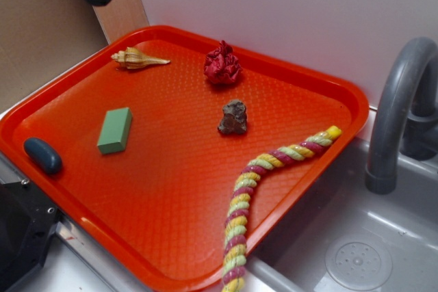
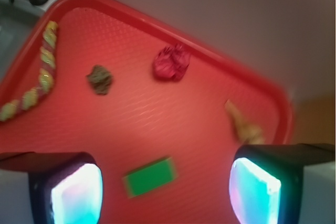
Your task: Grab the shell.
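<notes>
1. The gripper (image 2: 165, 187) hangs above the orange-red plastic tray (image 1: 301, 76) with its two glowing pale-blue fingers (image 2: 77, 193) spread wide and nothing between them. That suits an approach not yet committed to a descent, as I judge it.
2. The small tan-cream spiral seashell (image 1: 139, 59) lies flat on the tray near its far-left corner. In the wrist view it sits just ahead of the right-hand finger pad, partly cut off by it, well off the midline of the jaws. Its thin point aims away from the gripper, along the tray's raised rim.
3. Because the shell lies on its side with the knobbly end nearer the fingers, a grasp across the thicker whorls looks the most secure; the gripper would first have to shift sideways to centre over it.
4. Directly ahead of the gap between the fingers lies a green rectangular block (image 2: 150, 177), the closest thing to the jaws.
5. Further ahead sit a crumpled dark red ball (image 2: 170, 63) and a lumpy brown-grey rock (image 2: 100, 79), both well apart from the shell.
6. A twisted yellow, pink and white rope (image 2: 39, 74) lies far off to the left-hand side.
7. A dark blue oval pebble-like object (image 1: 42, 154) rests at the tray's edge, seen only in the exterior view.
8. Nothing lies between gripper and shell; the nearby rim is the likeliest hindrance.
</notes>
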Controlling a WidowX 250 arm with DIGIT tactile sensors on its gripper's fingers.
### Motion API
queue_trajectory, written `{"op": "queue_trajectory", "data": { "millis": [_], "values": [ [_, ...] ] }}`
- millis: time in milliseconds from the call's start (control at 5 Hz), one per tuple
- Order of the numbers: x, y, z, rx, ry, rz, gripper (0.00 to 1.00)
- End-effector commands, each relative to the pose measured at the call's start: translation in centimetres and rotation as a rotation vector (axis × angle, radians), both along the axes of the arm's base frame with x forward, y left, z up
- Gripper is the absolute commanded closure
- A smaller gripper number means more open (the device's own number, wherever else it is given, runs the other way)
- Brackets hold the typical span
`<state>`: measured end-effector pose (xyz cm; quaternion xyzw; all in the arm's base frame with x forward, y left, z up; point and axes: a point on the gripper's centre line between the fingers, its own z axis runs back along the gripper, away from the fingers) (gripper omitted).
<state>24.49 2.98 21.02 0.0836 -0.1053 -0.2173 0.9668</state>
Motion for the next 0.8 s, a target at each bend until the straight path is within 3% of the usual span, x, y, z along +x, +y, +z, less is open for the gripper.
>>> {"op": "queue_trajectory", "data": {
  "millis": [0,400,600],
  "values": [
    [3.9,5.4,-3.7,0.239,0.079,-0.278,0.00],
    [4.3,8.4,-10.9,0.284,0.224,-0.256,0.00],
    [4.7,9.5,-12.8,0.353,0.255,-0.236,0.00]
  ]
}}
